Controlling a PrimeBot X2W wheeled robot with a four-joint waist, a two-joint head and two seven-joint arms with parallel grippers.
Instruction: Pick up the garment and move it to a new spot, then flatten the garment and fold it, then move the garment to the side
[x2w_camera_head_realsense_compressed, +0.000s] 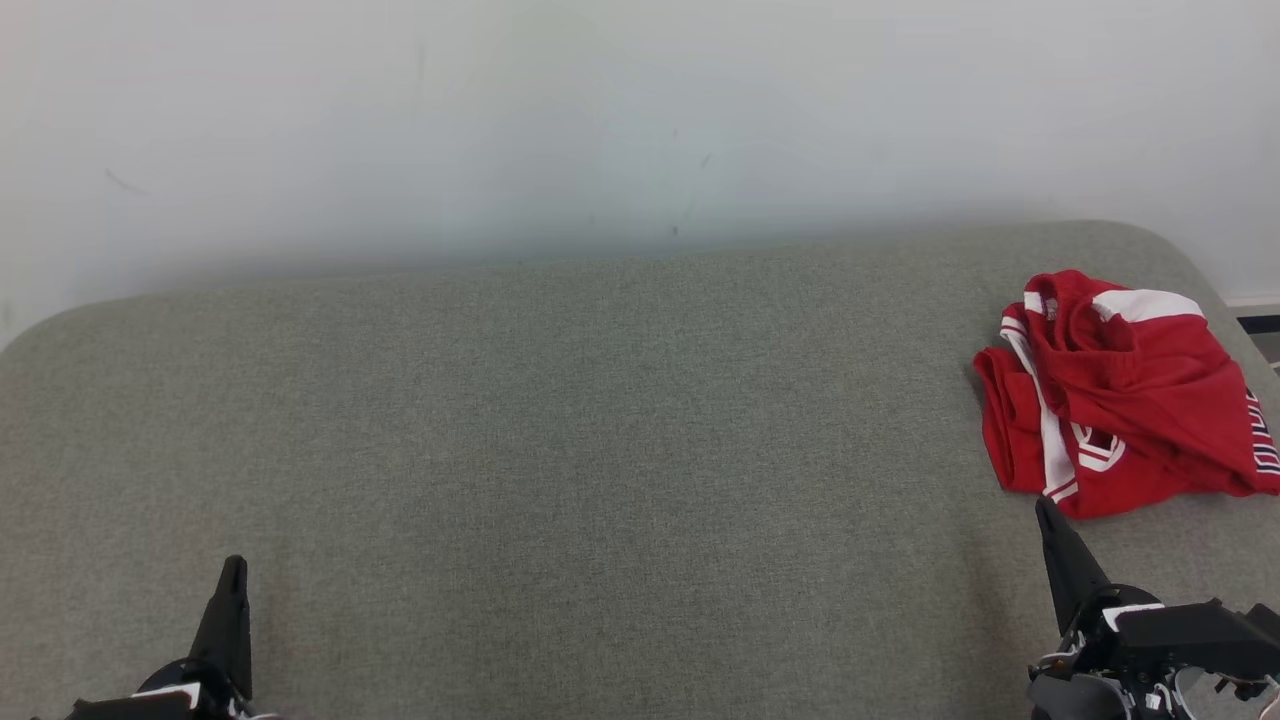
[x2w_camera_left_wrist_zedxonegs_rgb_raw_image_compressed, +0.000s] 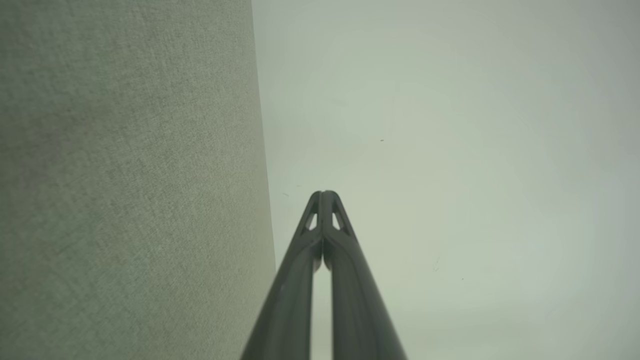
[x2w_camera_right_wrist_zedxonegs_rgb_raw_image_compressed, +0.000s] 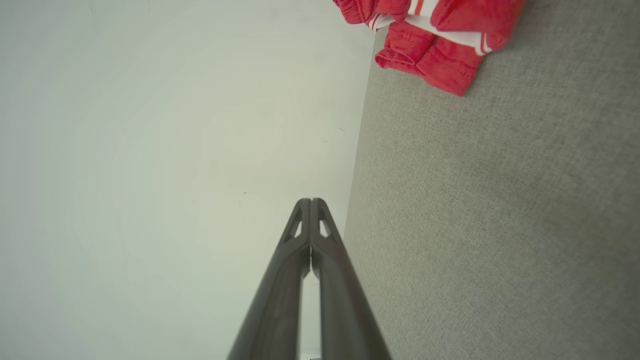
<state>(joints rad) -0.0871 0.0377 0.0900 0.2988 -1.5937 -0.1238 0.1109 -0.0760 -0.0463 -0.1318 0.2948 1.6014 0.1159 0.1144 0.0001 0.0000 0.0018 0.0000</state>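
The garment (x2w_camera_head_realsense_compressed: 1125, 395), a red and white piece, lay crumpled at the far right of the grey cushion (x2w_camera_head_realsense_compressed: 560, 420), close to its edge. The right gripper (x2w_camera_head_realsense_compressed: 1047, 512) hung just beside it and the left gripper (x2w_camera_head_realsense_compressed: 235, 568) well apart; both were closed on nothing. A grasp into such a heap could catch several layers, or push the cloth off the edge.

Long dark-grey fingers on left gripper (x2w_camera_left_wrist_zedxonegs_rgb_raw_image_compressed: 324, 194) and right gripper (x2w_camera_right_wrist_zedxonegs_rgb_raw_image_compressed: 311, 201), tapering to slim tips — triangular cut-outs near the ends. Black wrist housing behind, with white patches and thin cables.
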